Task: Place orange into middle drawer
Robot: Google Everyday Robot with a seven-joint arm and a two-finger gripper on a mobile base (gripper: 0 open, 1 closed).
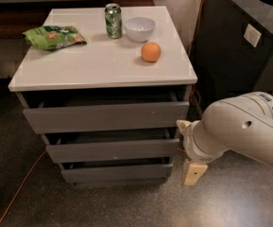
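Note:
The orange (150, 51) sits on the white cabinet top (89, 65), at the right, just in front of the white bowl (140, 28). The middle drawer (110, 149) is the second of three grey drawers, and its front stands slightly out from the cabinet. My gripper (189, 160) hangs low at the end of the white arm (242, 126), right of the cabinet, beside the right ends of the middle and bottom drawers. It holds nothing that I can see and is far below the orange.
A green can (113, 20) and a green snack bag (55, 36) lie on the cabinet top. The top drawer (103, 116) and bottom drawer (115, 172) are also slightly ajar. A dark counter (249, 37) stands at the right. An orange cable (20, 186) runs across the floor.

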